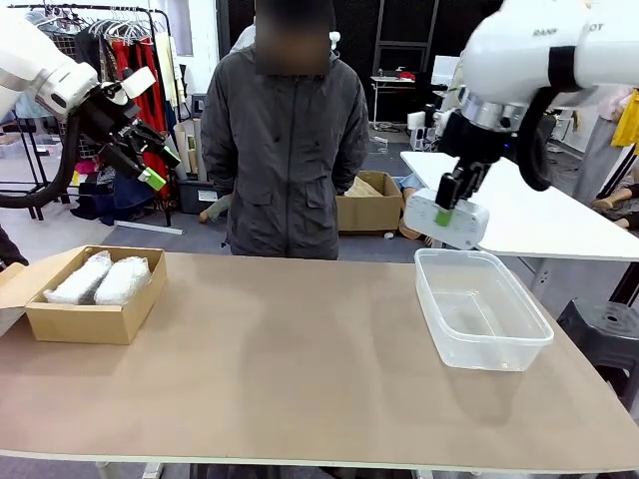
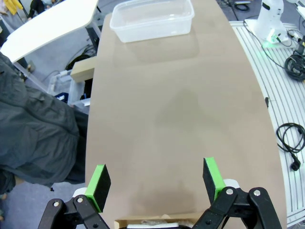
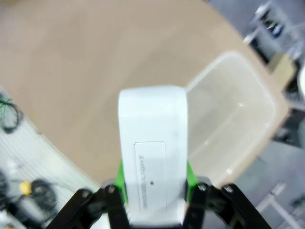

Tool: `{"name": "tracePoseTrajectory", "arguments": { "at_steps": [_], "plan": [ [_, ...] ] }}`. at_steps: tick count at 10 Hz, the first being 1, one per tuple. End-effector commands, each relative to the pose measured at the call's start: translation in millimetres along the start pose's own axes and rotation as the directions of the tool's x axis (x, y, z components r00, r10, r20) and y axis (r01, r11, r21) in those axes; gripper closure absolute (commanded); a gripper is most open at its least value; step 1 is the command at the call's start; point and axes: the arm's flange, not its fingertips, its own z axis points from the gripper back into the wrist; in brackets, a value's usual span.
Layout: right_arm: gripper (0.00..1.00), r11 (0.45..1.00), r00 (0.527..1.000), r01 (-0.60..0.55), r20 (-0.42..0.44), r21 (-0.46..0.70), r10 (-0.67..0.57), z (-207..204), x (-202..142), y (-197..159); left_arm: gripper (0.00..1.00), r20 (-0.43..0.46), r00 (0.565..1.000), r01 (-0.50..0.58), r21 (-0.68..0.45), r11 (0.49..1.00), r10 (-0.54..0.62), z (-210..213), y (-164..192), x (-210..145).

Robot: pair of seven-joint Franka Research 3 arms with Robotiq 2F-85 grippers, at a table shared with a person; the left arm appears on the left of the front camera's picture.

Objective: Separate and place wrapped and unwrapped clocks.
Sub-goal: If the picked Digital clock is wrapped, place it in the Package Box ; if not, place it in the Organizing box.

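The right hand [image 1: 457, 206] grips the bare white clock [image 1: 446, 220] between its green pads, held in the air just above the far rim of the clear plastic tub [image 1: 482, 309] at 3 o'clock on the tabletop [image 1: 290, 359]. The left hand [image 1: 150, 155] hangs open at 10 o'clock, above the cardboard box [image 1: 85, 319] holding two bubble-wrapped clocks [image 1: 100, 279] side by side.
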Motion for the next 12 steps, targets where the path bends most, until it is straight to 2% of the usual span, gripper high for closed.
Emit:
{"name": "tracePoseTrajectory", "arguments": {
  "at_steps": [1, 3, 4, 5, 6, 12],
  "plan": [
    [1.0, 0.993, 0.992, 0.12, 0.026, 0.02, -0.121, -10.5, -8.4, -21.5, 0.0, -0.014, 1.0, -0.002, -0.001, 1.0, 0.002, 1.6, -1.1, 0.2],
    [1.0, 0.973, 0.974, 0.224, 0.029, 0.055, -0.226, -22.1, -21.4, -40.8, 0.0, -0.014, 1.0, -0.002, -0.001, 1.0, 0.002, 1.6, -1.1, 0.2],
    [1.0, 0.963, 0.965, 0.248, 0.061, 0.102, -0.255, -20.6, -22.3, -42.5, 0.0, -0.014, 1.0, -0.002, -0.001, 1.0, 0.002, 1.6, -1.1, 0.2],
    [1.0, 0.958, 0.947, 0.26, 0.161, 0.12, -0.277, -16.7, -20.1, -39.1, 0.0, -0.014, 1.0, -0.002, -0.001, 1.0, 0.002, 1.6, -1.1, 0.2],
    [1.0, 0.978, 0.979, 0.202, -0.003, 0.057, -0.202, -23.8, -23.1, -50.4, 0.0, -0.014, 1.0, -0.002, -0.001, 1.0, 0.002, 1.6, -1.1, 0.2],
    [1.0, 0.978, 0.979, 0.202, -0.003, 0.057, -0.202, -23.8, -23.1, -50.4, 0.0, -0.014, 1.0, -0.002, -0.001, 1.0, 0.002, 1.6, -1.1, 0.2]
  ]
}}
